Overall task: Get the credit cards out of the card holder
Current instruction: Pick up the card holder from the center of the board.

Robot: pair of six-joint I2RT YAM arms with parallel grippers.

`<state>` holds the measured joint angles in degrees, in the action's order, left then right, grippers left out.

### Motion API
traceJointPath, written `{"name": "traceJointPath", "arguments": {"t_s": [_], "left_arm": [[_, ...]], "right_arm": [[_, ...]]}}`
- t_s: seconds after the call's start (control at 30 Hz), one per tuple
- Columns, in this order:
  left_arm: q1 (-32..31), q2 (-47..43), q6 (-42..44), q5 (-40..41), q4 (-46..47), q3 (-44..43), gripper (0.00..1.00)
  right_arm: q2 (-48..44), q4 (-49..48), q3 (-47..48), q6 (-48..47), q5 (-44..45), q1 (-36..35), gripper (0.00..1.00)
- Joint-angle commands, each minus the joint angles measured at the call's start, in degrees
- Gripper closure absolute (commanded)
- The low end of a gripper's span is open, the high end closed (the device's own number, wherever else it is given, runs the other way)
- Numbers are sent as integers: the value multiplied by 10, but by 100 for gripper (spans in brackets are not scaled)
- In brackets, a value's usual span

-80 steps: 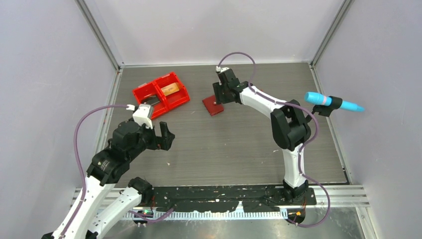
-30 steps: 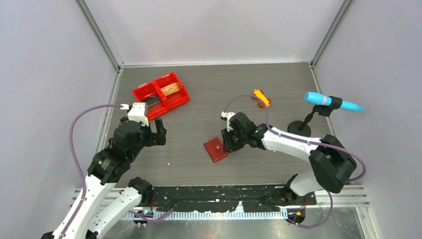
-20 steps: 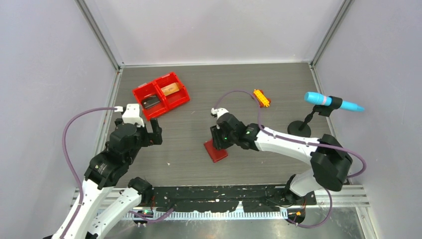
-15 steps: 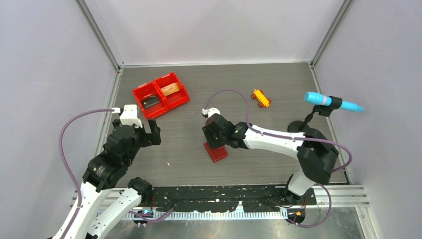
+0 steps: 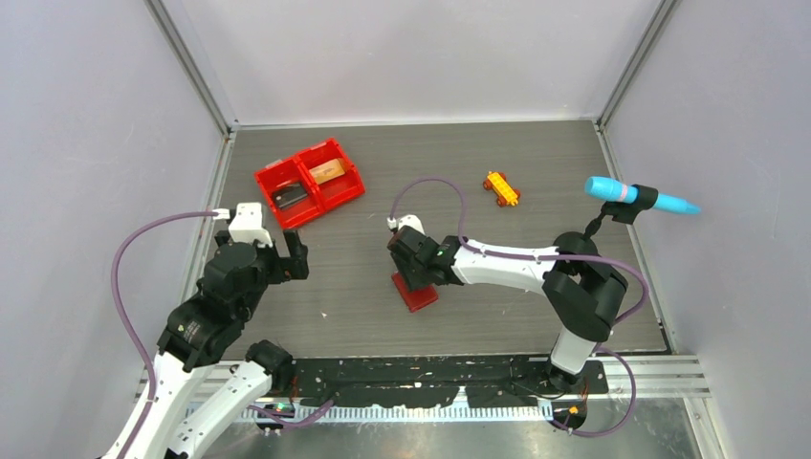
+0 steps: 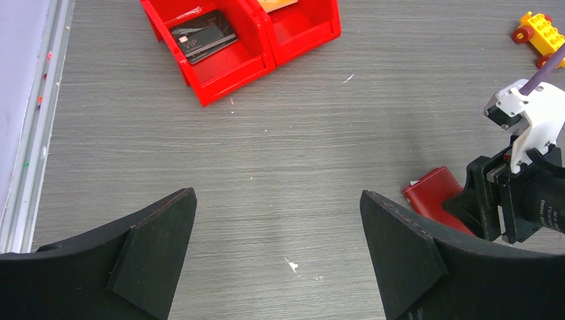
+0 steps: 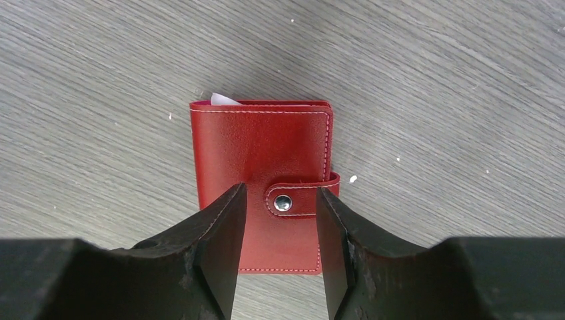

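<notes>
While the card holder point(image 7: 261, 180) lies snapped (right gripper point(image 7: 278, 230) parted above), a red bin point(image 6: 220, 63) holds a dark card point(image 6: 203, 38).

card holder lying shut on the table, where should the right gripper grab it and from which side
Best on the snap tab, from straight above. The card holder lies flat and closed on the table, so its faces offer nothing to pinch; the tab wraps over one edge and sticks out a little. The right gripper already hangs over it, fingers apart either side of the snap, so probably lower and close there.
</notes>
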<state>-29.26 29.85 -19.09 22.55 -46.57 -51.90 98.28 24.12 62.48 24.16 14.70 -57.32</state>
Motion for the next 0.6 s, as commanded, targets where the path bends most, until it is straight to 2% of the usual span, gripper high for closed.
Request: {"name": "traceJointPath", "arguments": {"t_s": [0.0, 0.3, 0.37, 0.57], "left_arm": [[-2, -4, 0, 3, 15, 2, 2], [-2, 9, -30, -35, 13, 5, 3], [-2, 11, -48, -56, 13, 11, 4], [-2, 17, -105, -119, 15, 40, 5]], "right_arm": [[7, -5, 2, 0, 25, -5, 50], [14, -34, -33, 1, 22, -7, 57], [11, -35, -36, 0, 23, -7, 62], [-22, -46, -52, 3, 21, -7, 89]]}}
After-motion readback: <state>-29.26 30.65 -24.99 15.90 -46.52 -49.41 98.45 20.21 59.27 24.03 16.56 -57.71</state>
